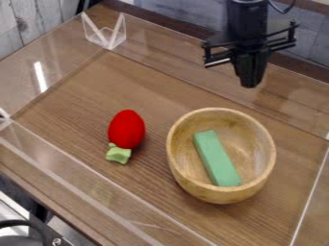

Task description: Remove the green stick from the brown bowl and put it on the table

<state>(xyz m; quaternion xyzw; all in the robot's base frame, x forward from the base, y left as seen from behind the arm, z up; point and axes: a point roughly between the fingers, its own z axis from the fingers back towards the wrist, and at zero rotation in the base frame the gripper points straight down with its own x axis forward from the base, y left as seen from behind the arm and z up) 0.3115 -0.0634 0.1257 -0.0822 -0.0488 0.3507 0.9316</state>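
Claw closed, nothing held, above counter beyond bowl. Green stick lying inside bowl. Approach step, seemingly; next: open, lower over stick.

The bowl sits on the desk. The stick lies in the bowl. The berry is on the desk, left of the bowl, with its stem end pointing to the front. The claw is behind the bowl, up over the desk. Clear walls stand behind the bowl, and one comes down the desk's left side.
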